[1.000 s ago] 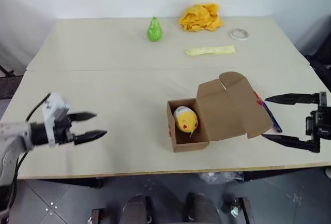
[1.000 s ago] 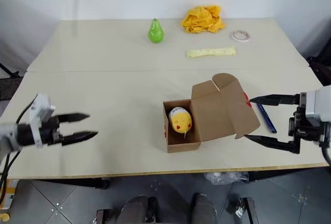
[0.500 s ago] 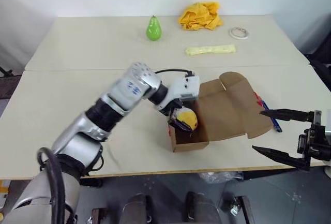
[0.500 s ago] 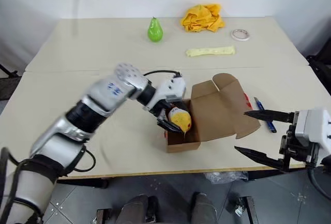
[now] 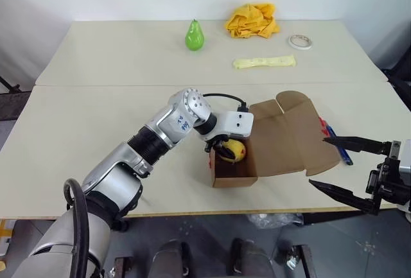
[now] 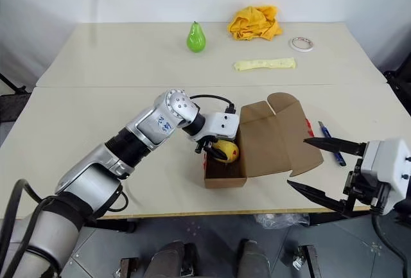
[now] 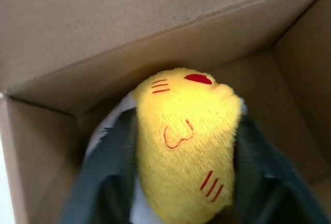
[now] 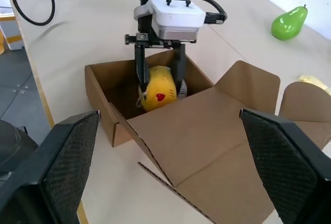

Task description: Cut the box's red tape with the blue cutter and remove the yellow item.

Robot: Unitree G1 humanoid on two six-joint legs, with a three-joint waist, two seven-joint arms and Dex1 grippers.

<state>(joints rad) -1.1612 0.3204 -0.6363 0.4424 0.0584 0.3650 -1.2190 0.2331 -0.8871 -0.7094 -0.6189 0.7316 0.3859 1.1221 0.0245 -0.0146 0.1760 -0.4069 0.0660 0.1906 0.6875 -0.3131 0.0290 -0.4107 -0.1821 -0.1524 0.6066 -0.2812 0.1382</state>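
my left gripper point(image 8: 160, 81) is down inside the open box point(image 5: 282, 140), and from the head views its fingers are mostly hidden behind the white wrist block and the box wall. the yellow ball point(image 7: 186, 146) is half covered there too. the box's red tape point(image 5: 322, 124) is only a sliver at the far edge of the folded-out lid, and the blue cutter point(image 6: 331, 143) lies on the table point(image 5: 115, 72) just beyond that lid, partly cut off by the flap in the left eye view.

the wrist views fill that in. my left wrist view looks straight down at the ball, red face marks up and a bit of white beneath it, with a dark finger pressed along each side. my right wrist view, looking back across the lid, shows the two black fingers point(image 8: 140, 69) straddling the ball, so the left gripper is clamped on it, ball still sitting in the box. my right gripper point(image 5: 343, 169) hangs over the near right part of the table, fingers spread wide with nothing between them.

a second ago my left arm was out at the left side of the table with its fingers spread; now it has swung across into the box and closed around the ball. the box, cutter, green pear point(image 5: 194, 35), orange cloth heap point(image 5: 252, 20), pale strip point(image 5: 264, 62) and tape ring point(image 5: 299, 41) lie where they were.
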